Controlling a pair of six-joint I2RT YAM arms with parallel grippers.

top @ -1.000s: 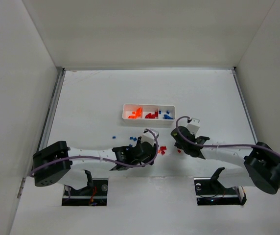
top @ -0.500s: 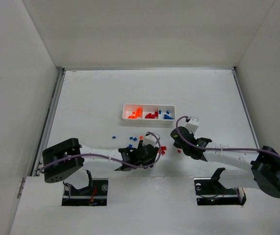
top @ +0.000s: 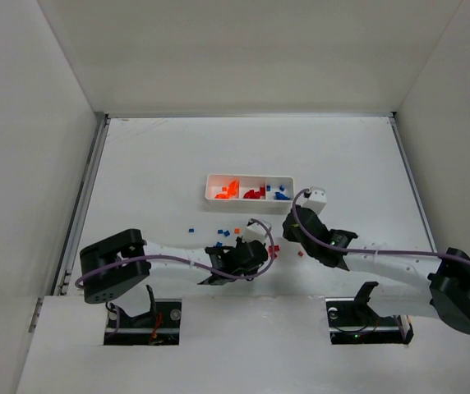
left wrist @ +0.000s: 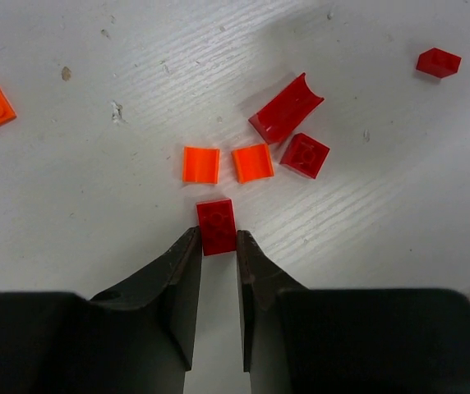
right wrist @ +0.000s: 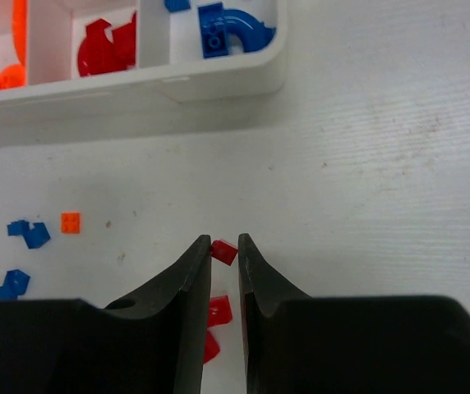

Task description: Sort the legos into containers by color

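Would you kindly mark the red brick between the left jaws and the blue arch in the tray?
Red brick (left wrist: 217, 227), left wrist view, studded top.
Blue arch (right wrist: 250, 22), right wrist view, curved band.

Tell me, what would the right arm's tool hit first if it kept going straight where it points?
Probably the near wall of the white tray, by its blue compartment; only bare table lies between. The right tool, shut on a red brick, might ride high enough to clear it.

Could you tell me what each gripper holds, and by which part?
Left gripper: red brick, near-end sides. Right gripper: small red piece, its sides.
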